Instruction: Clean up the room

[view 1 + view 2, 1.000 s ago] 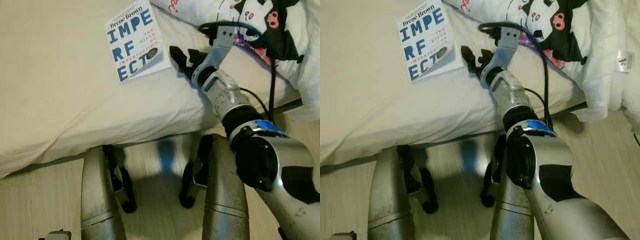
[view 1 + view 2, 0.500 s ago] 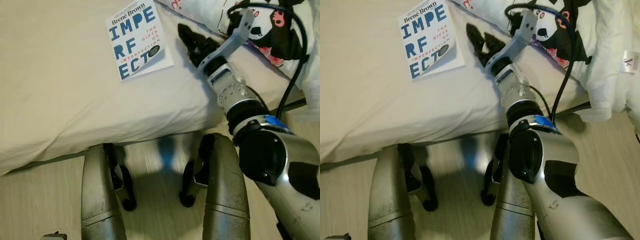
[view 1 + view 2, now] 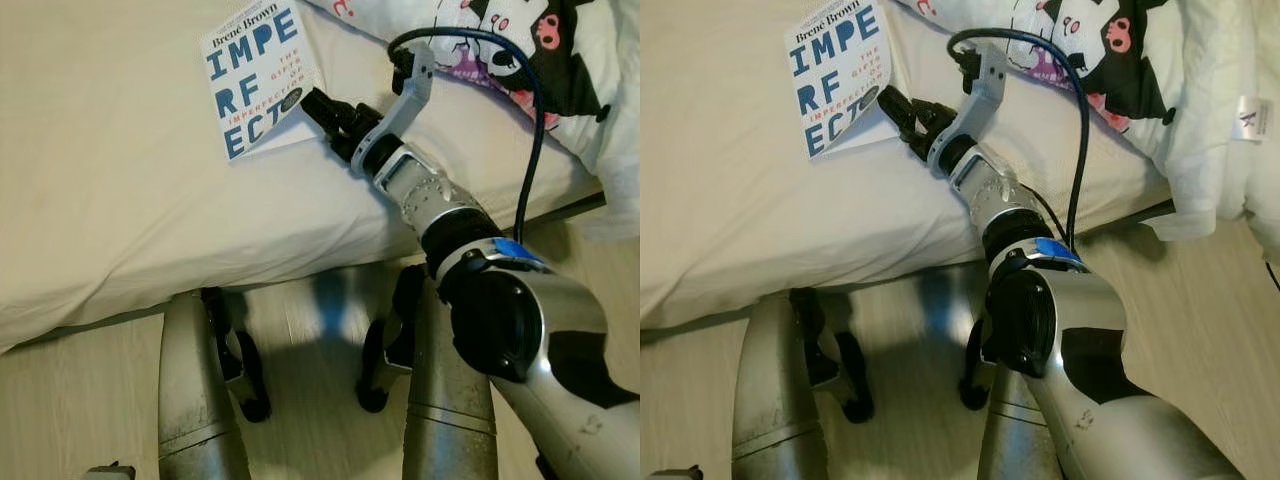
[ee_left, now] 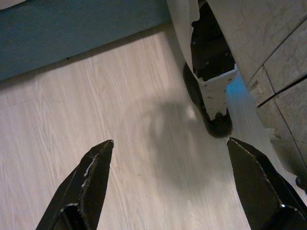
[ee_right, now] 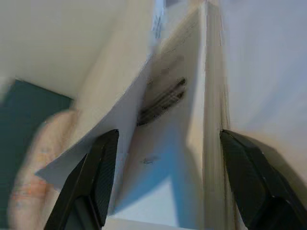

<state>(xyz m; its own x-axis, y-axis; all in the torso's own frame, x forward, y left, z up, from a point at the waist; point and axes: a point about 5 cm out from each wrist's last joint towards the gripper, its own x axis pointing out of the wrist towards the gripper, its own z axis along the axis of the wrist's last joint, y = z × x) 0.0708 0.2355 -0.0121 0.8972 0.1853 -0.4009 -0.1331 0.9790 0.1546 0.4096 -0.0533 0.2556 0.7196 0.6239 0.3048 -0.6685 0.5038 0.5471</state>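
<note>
Standing by the wide bed with its soft cream sheet (image 3: 110,170), I'd say the main worry is how much that padded surface gives: it dimples and sags toward the edge, so anything pressed against it can sink or skid rather than be pinched cleanly. Behind the arm lies a plump white pillow printed with a black-and-pink cartoon figure (image 3: 520,50), and the looping black cable (image 3: 530,120) on the right arm's wrist arcs close over it; a wide swing might drag cable across fabric. The silver right arm reaches across the mattress, and its right gripper (image 3: 322,106) sits at the lower corner of the white paperback book with big blue block letters on its cover (image 3: 255,80), which lies flat on the sheet near the pillow. From the wrist camera the jaws stand apart, one black finger (image 5: 96,177) to either side of the book's edge, where the thin glossy cover curls up off the pages. That lifted cover is the likely trouble: if the jaws close on it alone, the floppy card could bend or crease, or the book could slide away. The left gripper (image 4: 168,187) hangs idle over pale wood-grain floor, jaws spread wide.
</note>
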